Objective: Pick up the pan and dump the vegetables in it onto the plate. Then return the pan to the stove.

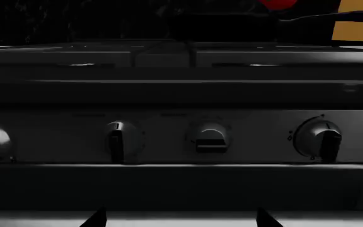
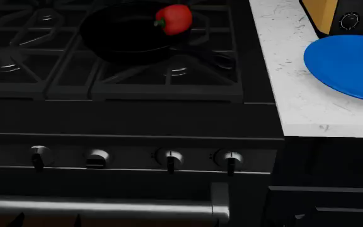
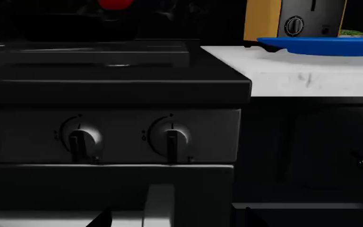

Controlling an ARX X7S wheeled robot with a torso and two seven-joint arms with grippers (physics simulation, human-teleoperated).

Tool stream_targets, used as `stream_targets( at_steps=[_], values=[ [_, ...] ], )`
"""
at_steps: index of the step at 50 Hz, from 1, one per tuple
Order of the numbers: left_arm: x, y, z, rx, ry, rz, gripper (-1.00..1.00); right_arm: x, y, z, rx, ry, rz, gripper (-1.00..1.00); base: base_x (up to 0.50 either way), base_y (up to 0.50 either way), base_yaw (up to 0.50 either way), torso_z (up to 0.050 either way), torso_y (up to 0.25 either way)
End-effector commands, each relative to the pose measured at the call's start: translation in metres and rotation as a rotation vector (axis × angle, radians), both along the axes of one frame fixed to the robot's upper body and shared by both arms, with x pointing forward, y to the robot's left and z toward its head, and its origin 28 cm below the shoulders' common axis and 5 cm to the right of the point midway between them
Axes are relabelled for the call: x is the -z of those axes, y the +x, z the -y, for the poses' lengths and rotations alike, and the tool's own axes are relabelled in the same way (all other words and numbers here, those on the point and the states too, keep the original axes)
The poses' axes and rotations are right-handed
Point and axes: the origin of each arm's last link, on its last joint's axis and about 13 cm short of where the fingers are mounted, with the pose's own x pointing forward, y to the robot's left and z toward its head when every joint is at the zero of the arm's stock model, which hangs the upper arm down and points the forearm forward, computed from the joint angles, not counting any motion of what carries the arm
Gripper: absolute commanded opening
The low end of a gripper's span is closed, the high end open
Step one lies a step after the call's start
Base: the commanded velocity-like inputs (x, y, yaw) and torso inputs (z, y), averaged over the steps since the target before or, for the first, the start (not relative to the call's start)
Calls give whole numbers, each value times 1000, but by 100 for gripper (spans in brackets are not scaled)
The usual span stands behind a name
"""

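Reaching for the pan point(image 2: 128, 35) on the stove point(image 2: 168, 113): approach its handle level, keeping the pepper point(image 2: 174, 19) inside (both grippers' jaw state cannot be told).

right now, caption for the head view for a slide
Red bell pepper sits in the black pan on the stove; blue plate waits on the counter.

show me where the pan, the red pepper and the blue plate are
pan point(image 2: 121, 40): head view, on its black inner floor.
red pepper point(image 2: 176, 20): head view, on its glossy red body.
blue plate point(image 2: 349, 64): head view, on its flat blue face.
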Motion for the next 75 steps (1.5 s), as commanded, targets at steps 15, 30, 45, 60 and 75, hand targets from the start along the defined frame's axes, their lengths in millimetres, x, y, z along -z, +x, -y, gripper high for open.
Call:
stream_targets(
  at_steps=[15, 30, 45, 60, 75],
  values=[
    [0, 1, 1, -18, 36, -30, 100, 1, 0, 0, 1, 3, -1, 100, 0, 0, 0, 0, 0],
    [-34, -6, 1, 28, 132, 49, 100, -26, -5, 2, -27, -29, 22, 100, 0, 0, 0, 23, 16],
    [-144, -11, -17, 98, 197, 122, 100, -122, -6, 33, -64, -135, 107, 100, 0, 0, 0, 50, 34],
    [-203, -13, -34, 67, 218, 195, 100, -190, -8, 46, -93, -251, 167, 100, 0, 0, 0, 50, 35],
    [-193, -13, -33, 72, 218, 164, 100, -202, -11, 41, -108, -361, 198, 100, 414, 0, 0, 50, 35]
  ],
)
